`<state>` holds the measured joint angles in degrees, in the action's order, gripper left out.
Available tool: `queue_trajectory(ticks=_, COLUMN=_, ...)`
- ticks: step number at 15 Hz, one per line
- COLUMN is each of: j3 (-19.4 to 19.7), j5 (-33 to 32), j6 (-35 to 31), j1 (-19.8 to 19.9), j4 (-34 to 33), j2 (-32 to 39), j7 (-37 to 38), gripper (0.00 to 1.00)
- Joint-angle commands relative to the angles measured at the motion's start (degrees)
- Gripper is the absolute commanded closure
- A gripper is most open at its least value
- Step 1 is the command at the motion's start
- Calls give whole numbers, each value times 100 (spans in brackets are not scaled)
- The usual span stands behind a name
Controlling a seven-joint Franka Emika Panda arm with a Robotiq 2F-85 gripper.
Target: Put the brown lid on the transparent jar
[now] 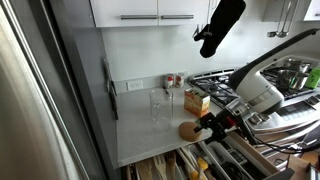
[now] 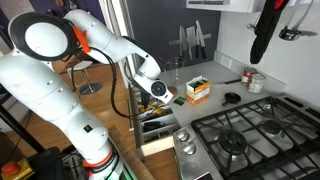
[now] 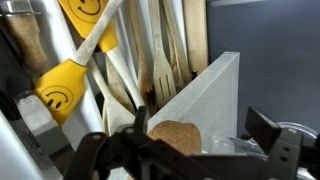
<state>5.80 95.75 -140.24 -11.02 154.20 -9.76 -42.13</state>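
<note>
**Wrist view: jaws spread around the lid at the counter's edge, jar close by**

In the wrist view the gripper (image 3: 185, 152) comes in from below with its jaws released. They stand wider than the brown lid (image 3: 176, 137), which sits between them with nothing clamped on it that I can see. Just past the lid is the white counter (image 3: 215, 95), and beside its edge an open drawer (image 3: 135, 75) is packed with wooden utensils (image 3: 170, 45) and yellow smiley spatulas (image 3: 62, 88).

In an exterior view the lid lies flat near the counter's front edge, right at the fingertips. The transparent jar (image 1: 157, 104) stands upright close beside it, away from the arm's side. Its mouth is uncovered and it looks empty. An orange-yellow box (image 1: 196, 101) stands beside the jar, on the side nearer the arm, and small containers (image 1: 172, 82) line the wall behind.

My reading is that the lid must first be gripped, then lifted and carried a short way over to the jar. With the drawer open below the edge, a slip there would drop the lid in among the utensils.
</note>
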Motion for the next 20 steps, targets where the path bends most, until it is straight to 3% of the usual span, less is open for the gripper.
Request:
queue_trajectory(ticks=1, j3=-348, j5=533, j6=113, j1=510, j4=-206, j2=426, j7=-587, gripper=0)
queue_trajectory(ticks=7, j3=-509, j5=990, j6=99, j1=799, j4=-379, j2=852, j7=-913, gripper=0)
queue_trajectory(ticks=17, j3=-482, j5=1802, j6=428, j1=934, j4=-565, j2=1158, j7=-1173, gripper=1)
queue_trajectory(ticks=18, j3=-484, j5=1829, j6=444, j1=933, j4=-556, j2=1181, j7=-1167, gripper=21)
queue_trajectory(ticks=20, j3=-478, j5=1832, j6=435, j1=930, j4=-554, j2=1230, j7=-1121, gripper=29)
